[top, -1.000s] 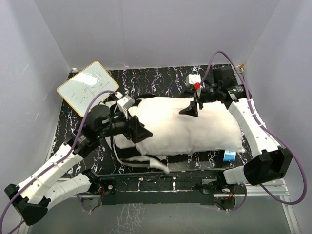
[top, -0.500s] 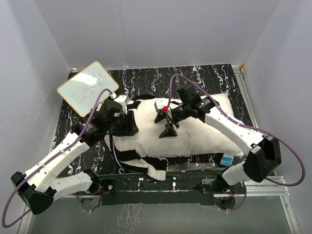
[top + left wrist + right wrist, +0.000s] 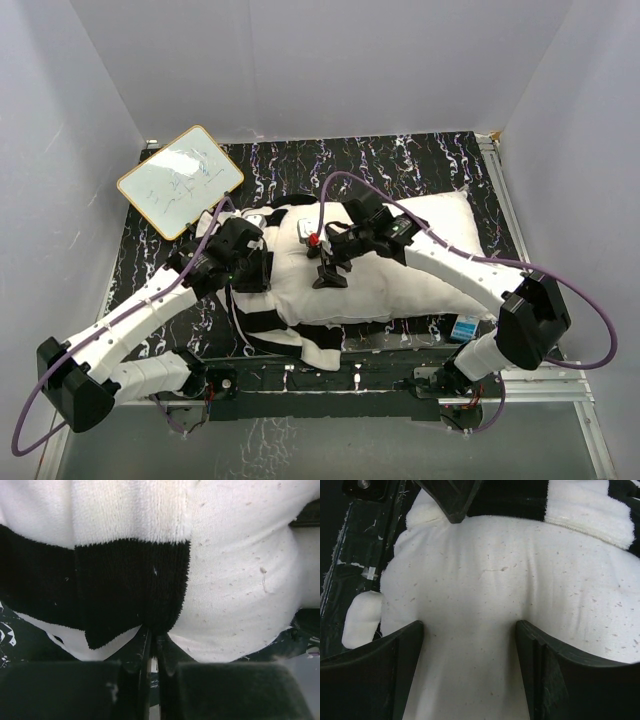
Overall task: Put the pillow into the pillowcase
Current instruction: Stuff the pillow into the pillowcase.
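Left gripper [image 3: 154, 647]: jaws closed together, pinching the hem of the pillowcase [image 3: 125, 580] at a black stripe, right where the cloth meets the pillow [image 3: 240, 585]
Right gripper [image 3: 470, 630]: jaws spread wide, both fingers pressed down into the top of the pillow, nothing clamped between them
Pillow: lies lengthwise across the middle of the table [image 3: 400, 160]; right end bare and plump, left end covered by striped cloth
Pillowcase: bunched around the pillow's left end, over and under it; a fold of stripes spills out toward the near table edge; how far the pillow sits inside cannot be told
Arms: left arm reaches in from the near left to the pillow's left end; right arm bends across the pillow from the right, its gripper near the middle, close to the left gripper
Whiteboard [image 3: 180, 180]: far left corner of the table, apart from the pillow
Small blue box [image 3: 467, 326]: on the table just beside the pillow's near right corner
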`<state>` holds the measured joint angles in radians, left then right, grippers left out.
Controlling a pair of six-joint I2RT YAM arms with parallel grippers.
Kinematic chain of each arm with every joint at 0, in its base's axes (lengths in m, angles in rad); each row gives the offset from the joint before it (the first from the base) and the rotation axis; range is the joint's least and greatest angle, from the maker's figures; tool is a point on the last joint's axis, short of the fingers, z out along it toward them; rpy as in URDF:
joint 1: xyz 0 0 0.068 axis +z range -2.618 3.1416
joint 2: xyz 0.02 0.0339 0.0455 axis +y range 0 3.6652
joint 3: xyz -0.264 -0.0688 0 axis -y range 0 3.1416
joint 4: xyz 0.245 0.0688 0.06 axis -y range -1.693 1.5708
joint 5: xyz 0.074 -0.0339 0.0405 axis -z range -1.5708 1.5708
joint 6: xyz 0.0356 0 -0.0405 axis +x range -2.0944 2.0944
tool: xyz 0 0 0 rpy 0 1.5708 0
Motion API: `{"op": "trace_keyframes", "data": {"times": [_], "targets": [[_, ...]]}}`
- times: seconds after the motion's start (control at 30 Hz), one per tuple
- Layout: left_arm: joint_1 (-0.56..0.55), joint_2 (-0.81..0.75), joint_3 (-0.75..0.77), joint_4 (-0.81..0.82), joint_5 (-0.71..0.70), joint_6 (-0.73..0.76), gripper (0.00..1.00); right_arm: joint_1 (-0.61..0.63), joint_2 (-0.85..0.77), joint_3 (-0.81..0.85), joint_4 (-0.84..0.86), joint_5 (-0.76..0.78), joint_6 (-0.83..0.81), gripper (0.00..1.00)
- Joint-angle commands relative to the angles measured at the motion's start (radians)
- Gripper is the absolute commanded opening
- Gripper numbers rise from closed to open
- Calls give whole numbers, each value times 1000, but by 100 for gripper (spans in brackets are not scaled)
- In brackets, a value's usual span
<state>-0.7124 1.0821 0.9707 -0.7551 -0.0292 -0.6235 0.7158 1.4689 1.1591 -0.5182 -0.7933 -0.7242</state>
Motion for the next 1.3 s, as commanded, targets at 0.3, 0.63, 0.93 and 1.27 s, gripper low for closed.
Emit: {"op": "trace_keyframes", "data": {"times": [0.3,0.63,0.93,1.27], "targets": [[2,-77,70,-11,96,16,0,40,49,155,93,-204,283,77],[3,-123,66,73,150,10,0,85,74,-129,363,147,362,67],[3,-115,-40,535,544,-105,0,-12,213,-62,757,355,701,8],[3,-65,-260,979,561,-249,0,-107,312,-282,1181,-234,1020,30]]}}
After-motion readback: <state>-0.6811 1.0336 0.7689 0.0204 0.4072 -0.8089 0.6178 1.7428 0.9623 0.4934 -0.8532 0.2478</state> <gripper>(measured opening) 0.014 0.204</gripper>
